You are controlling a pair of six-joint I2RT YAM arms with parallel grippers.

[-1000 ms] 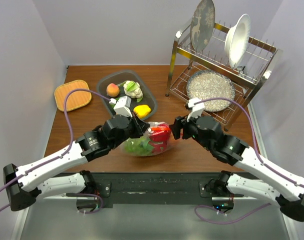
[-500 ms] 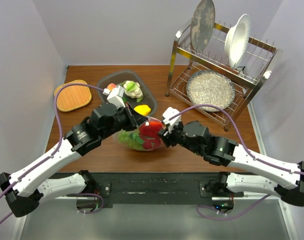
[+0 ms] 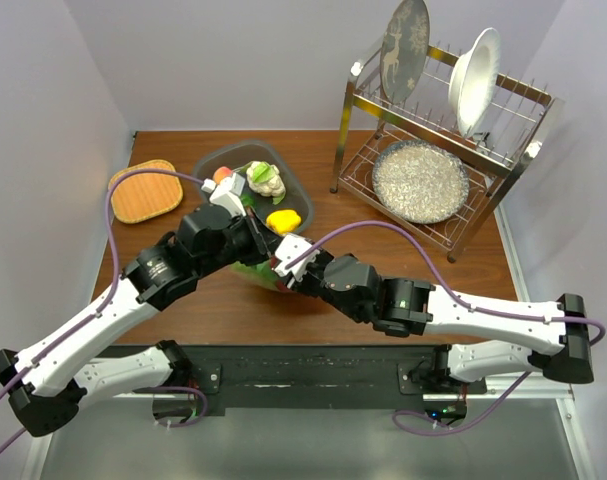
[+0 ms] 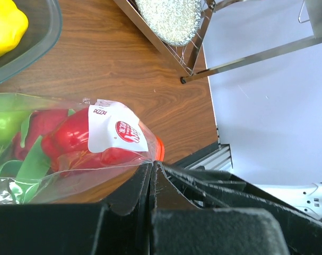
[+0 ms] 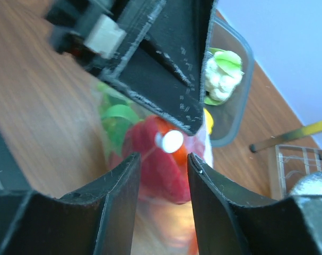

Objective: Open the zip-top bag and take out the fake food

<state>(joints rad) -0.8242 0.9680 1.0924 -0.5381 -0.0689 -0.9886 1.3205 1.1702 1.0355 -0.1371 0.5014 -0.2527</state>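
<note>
The left gripper (image 4: 151, 178) pinches the edge of the bag (image 4: 97, 172); the right gripper (image 5: 163, 159) has its jaws apart, holding nothing, with a white bit (image 5: 170, 140) just ahead, maybe the slider; food (image 4: 65, 138) sits inside the bag beside the left gripper; unzipping and emptying look left to do.

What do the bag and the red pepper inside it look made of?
Zip-top bag: thin clear plastic film, glossy; it creases and catches glare. Red pepper: probably hard moulded plastic, shiny; bright highlights show, though only through the film.
</note>
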